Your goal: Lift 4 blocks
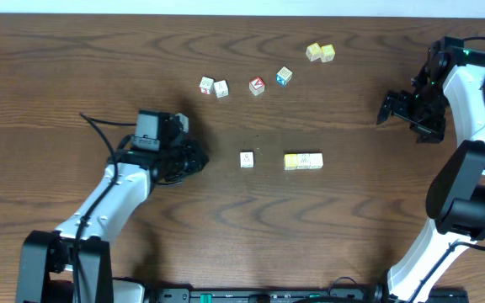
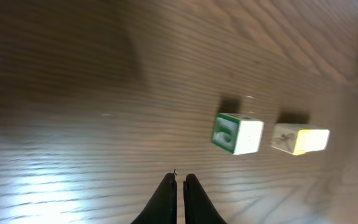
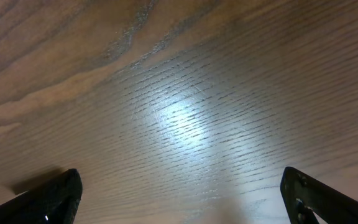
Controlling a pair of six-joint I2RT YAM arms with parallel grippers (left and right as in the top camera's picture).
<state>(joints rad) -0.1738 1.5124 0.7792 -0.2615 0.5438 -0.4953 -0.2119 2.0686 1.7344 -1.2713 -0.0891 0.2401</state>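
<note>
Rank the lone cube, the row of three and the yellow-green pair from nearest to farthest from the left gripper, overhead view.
1. The lone cube, just right of the left gripper.
2. The row of three, farther right.
3. The yellow-green pair, far back right.

Left arm is showing white link shells, black joint housings and a black base block. A thin black cable is looping off it by the wrist. Right arm is wearing the same white-over-black scheme, with a bulky black elbow joint. A small green light is glowing near its top. Left gripper is showing thin black fingers tapering to points. Right gripper is showing blocky matte black fingers.
</note>
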